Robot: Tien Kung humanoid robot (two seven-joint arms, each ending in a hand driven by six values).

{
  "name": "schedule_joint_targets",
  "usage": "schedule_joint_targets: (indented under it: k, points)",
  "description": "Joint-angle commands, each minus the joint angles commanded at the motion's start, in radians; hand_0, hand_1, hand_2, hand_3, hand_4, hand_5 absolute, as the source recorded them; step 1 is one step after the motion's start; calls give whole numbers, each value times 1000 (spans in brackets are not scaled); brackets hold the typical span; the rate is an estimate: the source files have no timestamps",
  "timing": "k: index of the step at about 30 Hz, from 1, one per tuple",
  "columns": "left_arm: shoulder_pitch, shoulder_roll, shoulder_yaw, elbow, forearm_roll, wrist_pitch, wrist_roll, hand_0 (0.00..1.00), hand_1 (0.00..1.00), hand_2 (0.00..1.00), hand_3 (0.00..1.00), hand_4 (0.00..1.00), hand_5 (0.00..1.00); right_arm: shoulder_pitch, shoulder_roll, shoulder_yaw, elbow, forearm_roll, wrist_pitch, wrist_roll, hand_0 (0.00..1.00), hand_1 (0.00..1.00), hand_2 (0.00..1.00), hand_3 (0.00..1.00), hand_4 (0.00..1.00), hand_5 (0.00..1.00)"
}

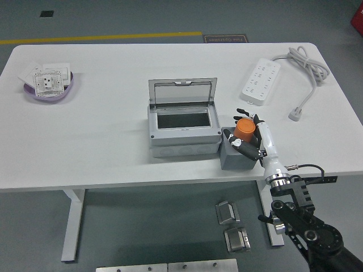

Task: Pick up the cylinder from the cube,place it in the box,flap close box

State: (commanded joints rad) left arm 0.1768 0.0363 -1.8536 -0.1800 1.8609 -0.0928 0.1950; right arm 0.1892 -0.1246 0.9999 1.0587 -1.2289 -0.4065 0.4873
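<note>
Reaching in from the lower right, the robot's right hand [248, 137] has its black fingers [237, 143] open around the small orange cylinder [245, 128], not yet gripping it. That cylinder sits on top of the dark grey cube [232, 158], which stands near the front edge of the white table [102, 147], just beside the right wall of the grey plastic box [182, 131]. Its clear hinged lid [182, 91] stands raised at the back. Farther off lie a white power strip [261, 80] and, far left, a purple bowl [50, 92].
</note>
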Motion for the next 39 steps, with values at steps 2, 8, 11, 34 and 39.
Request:
schedule_joint_targets:
  k: [2, 8, 11, 34, 39]
  points:
    - [0, 0, -1, 0, 1, 0, 0, 630, 584, 553, 591, 488, 44, 0, 0, 0, 1, -1, 0, 0, 656, 719, 737, 810, 835, 273]
    - [1, -1, -5, 0, 7, -2, 1, 630, 584, 553, 592, 486, 46, 1, 0, 3, 2, -7, 1, -2, 656, 718, 732, 809, 837, 276]
    - [1, -2, -6, 0, 9, -3, 2, 630, 584, 553, 592, 486, 46, 1, 0, 7, 3, -11, 2, -3, 656, 718, 732, 809, 837, 276]
    - [3, -5, -8, 0, 22, -9, 4, 630, 583, 550, 591, 480, 49, 4, -15, 42, 6, -24, 10, -12, 652, 716, 712, 802, 841, 284]
    - [3, -5, -10, 0, 26, -10, 5, 630, 583, 549, 590, 480, 50, 6, -14, 39, 8, -26, 9, -13, 648, 715, 708, 798, 839, 281]
